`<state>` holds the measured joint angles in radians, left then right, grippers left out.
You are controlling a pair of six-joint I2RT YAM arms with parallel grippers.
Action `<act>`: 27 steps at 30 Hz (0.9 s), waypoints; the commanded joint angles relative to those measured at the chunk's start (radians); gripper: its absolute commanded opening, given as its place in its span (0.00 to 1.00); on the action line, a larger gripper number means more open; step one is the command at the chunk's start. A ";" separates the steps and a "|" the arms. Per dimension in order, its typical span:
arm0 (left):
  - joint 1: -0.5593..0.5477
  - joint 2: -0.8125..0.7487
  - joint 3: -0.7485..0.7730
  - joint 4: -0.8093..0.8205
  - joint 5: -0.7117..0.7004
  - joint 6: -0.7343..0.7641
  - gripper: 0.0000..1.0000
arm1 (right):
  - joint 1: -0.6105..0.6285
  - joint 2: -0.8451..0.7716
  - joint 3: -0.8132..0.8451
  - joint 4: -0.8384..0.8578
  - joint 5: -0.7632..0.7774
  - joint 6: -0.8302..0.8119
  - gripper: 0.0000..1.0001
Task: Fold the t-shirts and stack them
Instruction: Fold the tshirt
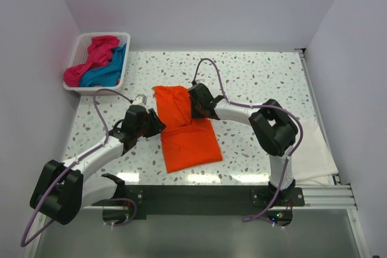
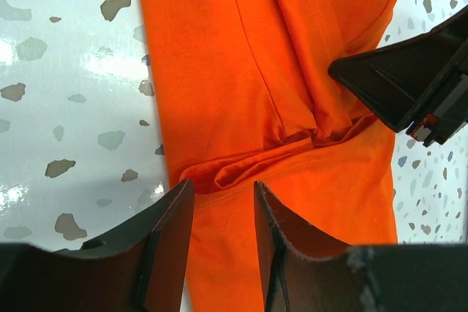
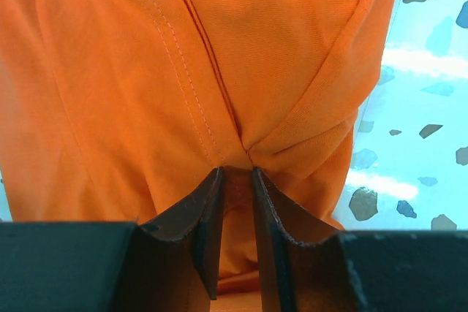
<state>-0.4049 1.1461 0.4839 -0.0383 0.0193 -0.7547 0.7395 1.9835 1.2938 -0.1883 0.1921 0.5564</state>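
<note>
The bright orange t-shirt [image 1: 184, 131] lies partly folded mid-table, its upper part bunched into a narrow strip. My right gripper [image 1: 192, 108] is at the shirt's right side; in the right wrist view its jaws [image 3: 235, 173] are pinched on a gathered fold of the orange cloth [image 3: 219, 71]. My left gripper [image 1: 158, 122] is at the shirt's left edge; in the left wrist view it [image 2: 223, 193] is open, its fingers [image 2: 172, 224] straddling the cloth's edge [image 2: 241, 93] with nothing clamped. The magenta-pink shirt [image 1: 91, 58] and teal-blue shirt [image 1: 109, 70] lie crumpled in the basket.
The white slatted basket [image 1: 75, 88] stands at the table's back left corner. A white cloth [image 1: 314, 149] lies along the right edge. White walls enclose the table at left, back and right. The right gripper's body [image 2: 409, 85] shows in the left wrist view.
</note>
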 commanded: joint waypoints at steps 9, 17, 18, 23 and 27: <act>0.011 0.001 -0.010 0.058 0.007 0.023 0.43 | 0.000 -0.003 0.042 0.000 0.038 -0.023 0.36; 0.012 0.001 -0.010 0.060 0.007 0.023 0.43 | -0.002 0.008 0.048 0.000 0.018 -0.024 0.33; 0.012 0.001 -0.011 0.060 0.007 0.023 0.43 | -0.002 0.008 0.047 0.000 0.015 -0.021 0.31; 0.014 0.000 -0.011 0.058 0.008 0.023 0.43 | 0.001 -0.005 0.044 0.010 0.007 -0.018 0.13; 0.015 -0.002 -0.014 0.058 0.008 0.023 0.43 | 0.006 -0.031 0.047 0.010 0.001 -0.018 0.08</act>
<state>-0.3996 1.1465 0.4778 -0.0315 0.0200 -0.7547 0.7399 1.9907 1.3064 -0.1898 0.1898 0.5449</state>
